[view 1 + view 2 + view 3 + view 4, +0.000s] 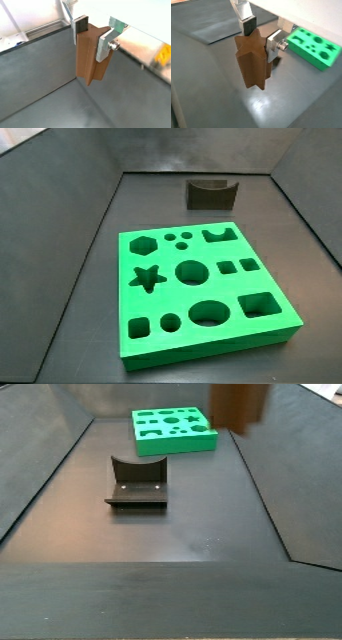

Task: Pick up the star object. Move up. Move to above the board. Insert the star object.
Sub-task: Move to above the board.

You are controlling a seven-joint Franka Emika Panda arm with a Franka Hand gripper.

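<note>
in both wrist views the gripper [92, 31] is pinching the star object [89, 57] near its upper end. one silver finger [81, 23] with its dark pad presses one side of the post, and the other finger [105, 47] presses the opposite side. the star object hangs upright below the fingers, well above the dark grey floor [40, 75], and its lower end touches nothing. in a wrist view its star-shaped upper end [255, 82] and its ridged brown sides are clear to see.

in that same wrist view the board [314, 46] lies on the floor behind the gripper [259, 31], well apart from the held post. it is bright green and some round and square holes show on its top.

in a side view the board [201, 293] lies flat in the middle of the dark floor [74, 318], with its star hole [147, 278] near one long edge. the fixture [210, 193] stands beyond the board, close to the back wall, and it does not touch the board.

in a side view the star object [242, 406] shows as a blurred brown shape at the upper edge, beside the board [174, 430]. the gripper itself is cut off by the frame there. the fixture [136, 484] stands nearer on the floor, apart from the board.
</note>
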